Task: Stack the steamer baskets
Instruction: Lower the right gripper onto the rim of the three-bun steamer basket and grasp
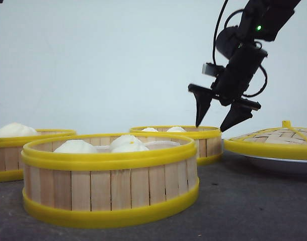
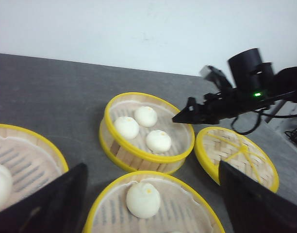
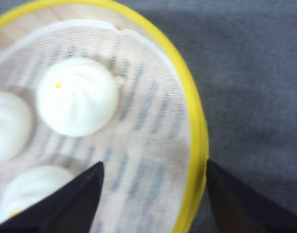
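Jaws of the right gripper [image 1: 216, 121] are spread wide astride the yellow rim of the rear steamer basket [image 1: 206, 141], presumably so its wall can be clamped, while the left gripper [image 2: 151, 204] is likewise held wide open.

Taking the nearest steamer basket [image 1: 111, 178] as landmark: a second basket [image 1: 15, 153] lies left-behind it, a third [image 1: 193, 140] right-behind, the lid [image 1: 274, 140] farther right on a plate [image 1: 279, 164].

Three steamer baskets [image 1: 111, 175] [image 1: 201, 140] [image 1: 13, 153] sit apart, unstacked; buns inside.
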